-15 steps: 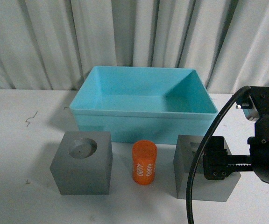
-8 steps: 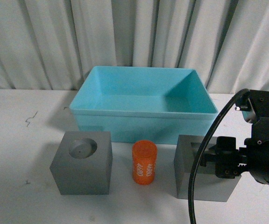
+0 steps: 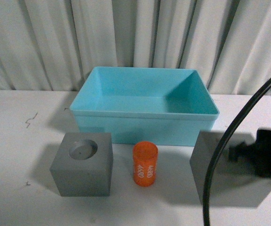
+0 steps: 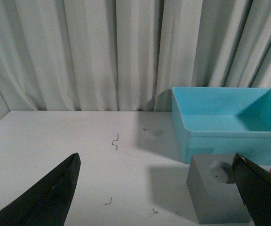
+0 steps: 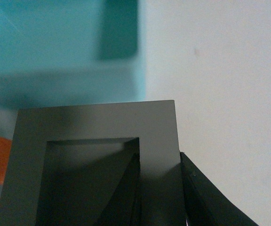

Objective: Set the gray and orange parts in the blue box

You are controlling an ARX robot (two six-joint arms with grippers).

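At my right wrist, my right fingers (image 5: 199,197) pinch one wall of the square-hole gray cube (image 5: 98,125), one inside the hole and one outside; the first transfer is in hand. My left fingers (image 4: 46,193) are spread wide, holding nothing. Ahead on the worktop (image 3: 22,141) sit the orange cylinder (image 3: 145,170) and the round-hole gray cube (image 3: 82,163). Beyond them the blue box (image 3: 145,123) stands empty. Next: carry the cube over its rim and release.
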